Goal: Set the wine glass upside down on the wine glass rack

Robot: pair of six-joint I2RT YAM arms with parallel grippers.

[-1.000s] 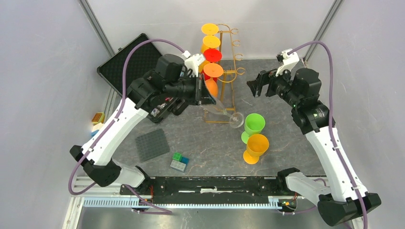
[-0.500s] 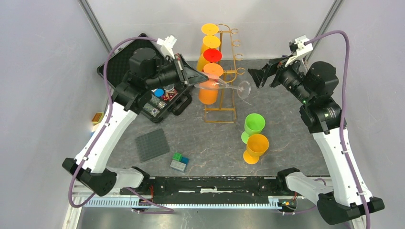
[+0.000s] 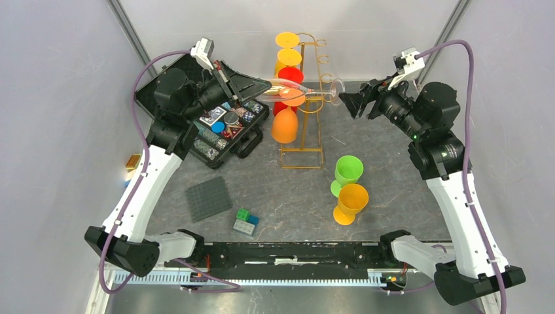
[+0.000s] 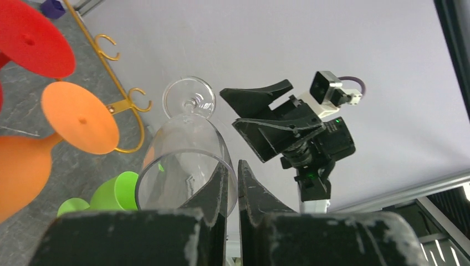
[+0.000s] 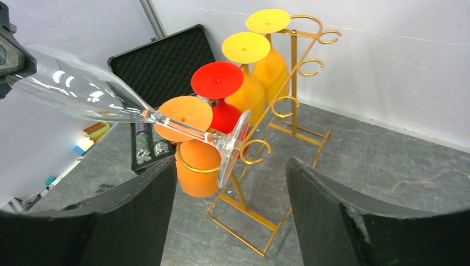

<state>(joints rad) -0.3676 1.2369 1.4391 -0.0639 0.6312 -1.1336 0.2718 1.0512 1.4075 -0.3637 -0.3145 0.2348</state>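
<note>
Left hand shut, fingertips pinching rim of clear wine glass, one finger inside the bowl, one outside; glass held sideways up in the air, stem roughly level, foot pointing at right hand; right hand wide open, holding nothing, glass foot just in front of its fingers in right wrist view; glass stem crosses over upper part of gold wine glass rack, foot near a side loop, contact with rack can't tell; four coloured plastic glasses hang upside down on rack's left side; green goblet and orange goblet stand on bench near rack base
</note>
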